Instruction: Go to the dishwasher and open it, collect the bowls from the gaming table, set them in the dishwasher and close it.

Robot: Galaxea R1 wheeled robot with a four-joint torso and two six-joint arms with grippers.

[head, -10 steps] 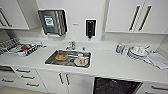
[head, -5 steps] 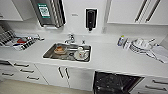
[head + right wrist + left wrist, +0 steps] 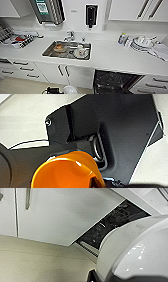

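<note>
Head view: dishwasher [image 3: 113, 82] open below counter [image 3: 112, 57].

White counter [image 3: 112, 58], steel-grey sink [image 3: 50, 51], dark dishwasher [image 3: 113, 82] interior, beige floor [image 3: 37, 260], white cabinet doors [image 3: 65, 215].

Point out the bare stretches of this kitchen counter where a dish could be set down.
Bare counter runs between the sink and the plate stack. A narrower strip lies between the sink and the dish rack. The right end is crowded with plates and a bottle; the sink already holds dishes.
</note>
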